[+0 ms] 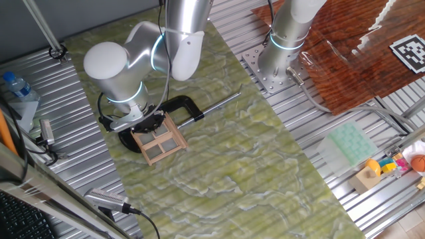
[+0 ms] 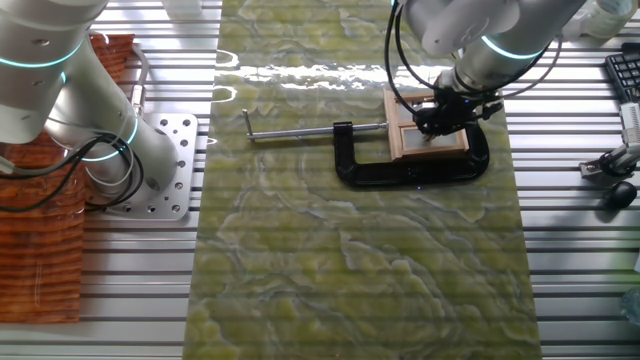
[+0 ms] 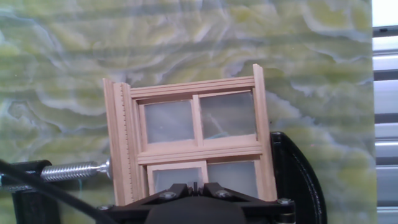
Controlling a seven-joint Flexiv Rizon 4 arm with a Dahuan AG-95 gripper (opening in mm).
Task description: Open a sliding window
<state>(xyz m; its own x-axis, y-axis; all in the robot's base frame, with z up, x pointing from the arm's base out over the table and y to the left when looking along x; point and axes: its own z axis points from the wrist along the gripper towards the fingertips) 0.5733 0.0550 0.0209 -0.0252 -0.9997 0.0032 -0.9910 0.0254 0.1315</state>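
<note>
The sliding window is a small tan wooden frame with four greyish panes, lying flat on the green marbled mat. It also shows in the other fixed view and in the hand view. A black C-clamp grips the frame from two sides; its steel screw rod presses on one side. My gripper hangs right over the window's edge, its fingers closed almost together on the lower sash. What lies between the fingertips is hidden.
A second arm's base stands on a metal plate beside the mat. A water bottle and small cameras are on the ribbed table. A green tray and small toys sit at the right side.
</note>
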